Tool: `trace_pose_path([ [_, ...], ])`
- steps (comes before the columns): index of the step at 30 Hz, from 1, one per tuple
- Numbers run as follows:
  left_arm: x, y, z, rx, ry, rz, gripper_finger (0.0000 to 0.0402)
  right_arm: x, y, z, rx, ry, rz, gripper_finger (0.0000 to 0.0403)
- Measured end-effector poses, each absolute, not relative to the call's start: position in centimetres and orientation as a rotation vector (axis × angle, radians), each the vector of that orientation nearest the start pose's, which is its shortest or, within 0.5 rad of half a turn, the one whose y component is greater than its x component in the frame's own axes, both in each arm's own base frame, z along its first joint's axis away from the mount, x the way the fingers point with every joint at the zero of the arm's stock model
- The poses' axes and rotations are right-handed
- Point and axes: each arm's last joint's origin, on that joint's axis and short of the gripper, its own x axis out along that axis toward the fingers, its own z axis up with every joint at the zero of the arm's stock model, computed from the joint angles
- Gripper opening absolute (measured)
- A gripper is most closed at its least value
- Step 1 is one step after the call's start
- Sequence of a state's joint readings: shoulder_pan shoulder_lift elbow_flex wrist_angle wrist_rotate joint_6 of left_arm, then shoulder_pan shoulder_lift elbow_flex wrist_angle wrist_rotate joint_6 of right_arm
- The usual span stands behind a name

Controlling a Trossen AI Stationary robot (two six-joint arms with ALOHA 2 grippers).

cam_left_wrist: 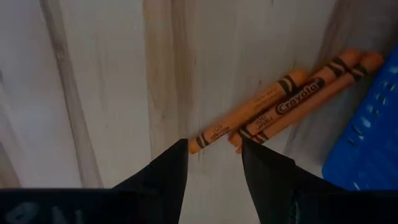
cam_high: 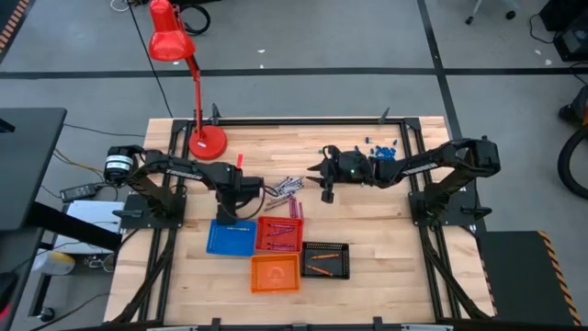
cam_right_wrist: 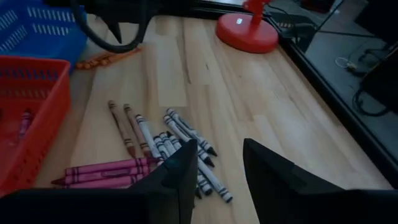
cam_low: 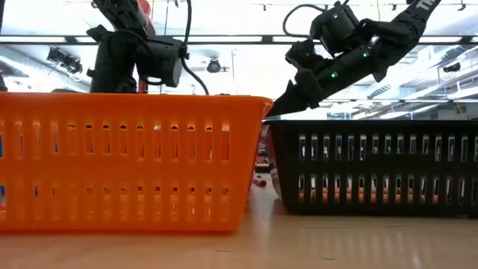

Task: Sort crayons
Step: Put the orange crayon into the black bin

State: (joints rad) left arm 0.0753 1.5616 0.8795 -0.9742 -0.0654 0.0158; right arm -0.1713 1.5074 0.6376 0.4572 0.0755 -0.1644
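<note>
Three orange crayons lie together on the wood beside the blue tray. My left gripper points down over their near ends, open, with nothing between its fingers. A loose pile of grey crayons, magenta crayons and two brown ones lies mid-table. My right gripper hangs open above the pile's right side, slanting down toward it. The high view shows my left gripper at the blue tray's far edge and my right gripper right of the pile.
Four small trays sit near the front: blue, red holding crayons, orange and black with orange crayons inside. A red desk lamp stands at the far left. Tiny blue and green bits lie at the far right.
</note>
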Motion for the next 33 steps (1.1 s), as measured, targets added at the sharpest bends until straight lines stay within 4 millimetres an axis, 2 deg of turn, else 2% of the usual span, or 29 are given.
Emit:
trace_pose_path([
  [6,23.9,1.5,16.3,0.079,1.642,0.015,0.0162,29.0,-5.9,18.0,-0.107,0.424,-0.173,0.0133],
  [15,24.2,1.3,16.3,0.075,1.609,-0.044,0.0162,29.0,-5.8,17.9,-0.105,0.427,-0.162,0.0133],
  [19,24.1,1.3,15.6,0.079,1.572,-0.073,0.0162,29.0,-5.8,17.9,-0.105,0.428,-0.159,0.0133],
  [23,23.7,1.3,14.8,0.085,1.572,-0.081,0.0162,29.0,-5.7,17.9,-0.1,0.428,-0.14,0.0133],
  [33,23.7,1.9,14.6,0.177,1.571,-0.001,0.0162,29.0,-5.7,17.9,-0.1,0.427,-0.138,0.0133],
])
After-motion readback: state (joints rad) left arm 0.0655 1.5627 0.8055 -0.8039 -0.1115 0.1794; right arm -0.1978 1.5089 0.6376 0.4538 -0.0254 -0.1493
